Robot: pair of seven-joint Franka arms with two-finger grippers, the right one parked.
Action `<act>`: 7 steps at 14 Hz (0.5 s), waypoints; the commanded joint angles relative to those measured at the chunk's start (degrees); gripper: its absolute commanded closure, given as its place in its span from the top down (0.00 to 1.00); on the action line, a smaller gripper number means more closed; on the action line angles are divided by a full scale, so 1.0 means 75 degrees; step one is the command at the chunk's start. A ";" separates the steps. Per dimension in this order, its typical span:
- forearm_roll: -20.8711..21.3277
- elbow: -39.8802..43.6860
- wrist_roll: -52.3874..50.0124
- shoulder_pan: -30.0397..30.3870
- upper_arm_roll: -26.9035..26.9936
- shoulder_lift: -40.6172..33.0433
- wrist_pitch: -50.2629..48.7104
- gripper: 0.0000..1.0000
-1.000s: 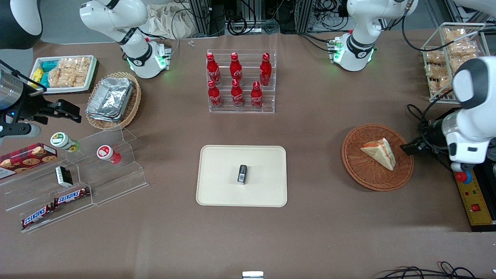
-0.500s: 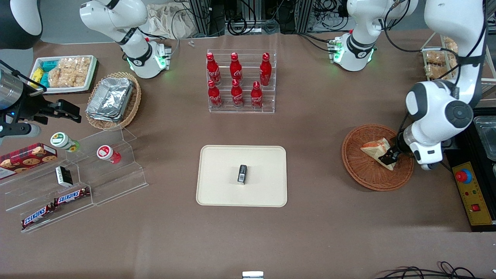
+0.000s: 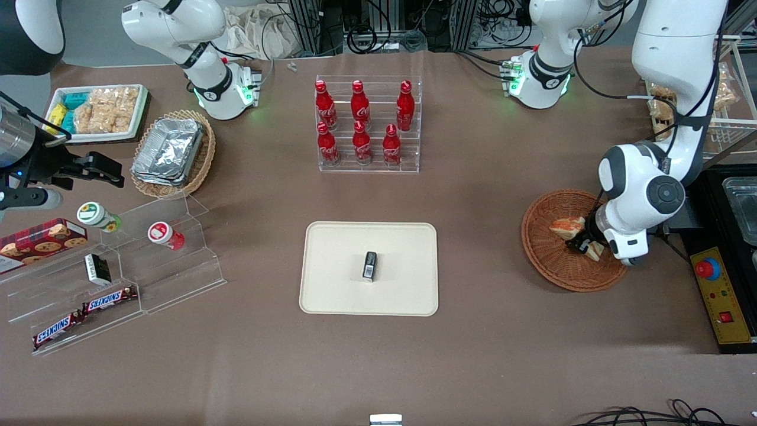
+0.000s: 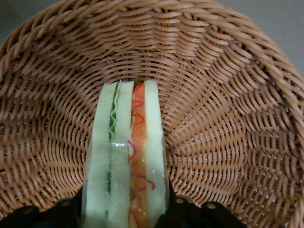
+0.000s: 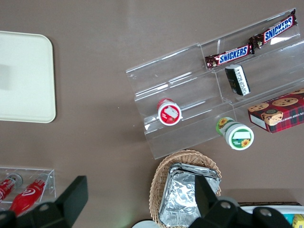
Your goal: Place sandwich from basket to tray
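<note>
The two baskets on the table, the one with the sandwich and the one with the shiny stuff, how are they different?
The basket with the sandwich is round, shallow and reddish-brown; the foil basket is oval and lighter tan. The basket holds one sandwich, with the gripper down in it around the wedge; the foil basket is filled with stacked silver containers. They lie toward different ends of the table. Both are woven wicker.

Sandwich (image 3: pixel 566 227): middle hidden under the working arm's wrist in the front view; only its two ends show. Gripper (image 3: pixel 582 243): largely covered there, and in the wrist view its fingers (image 4: pixel 66 213) are cut off at the frame edge, apparently flanking the sandwich (image 4: pixel 126 156). Basket (image 4: pixel 228 118): rim partly cropped.
</note>
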 commanded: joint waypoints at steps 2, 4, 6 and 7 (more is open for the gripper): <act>0.0126 -0.0025 -0.0225 -0.0016 0.0012 -0.0391 0.0017 0.00; 0.0149 0.0604 -0.0108 -0.0051 -0.0058 -0.0976 -0.1266 0.00; 0.0068 0.1984 0.0370 -0.0261 -0.0524 -0.0921 -0.2814 0.00; 0.0032 0.2536 0.0767 -0.0309 -0.0794 -0.0735 -0.3261 0.00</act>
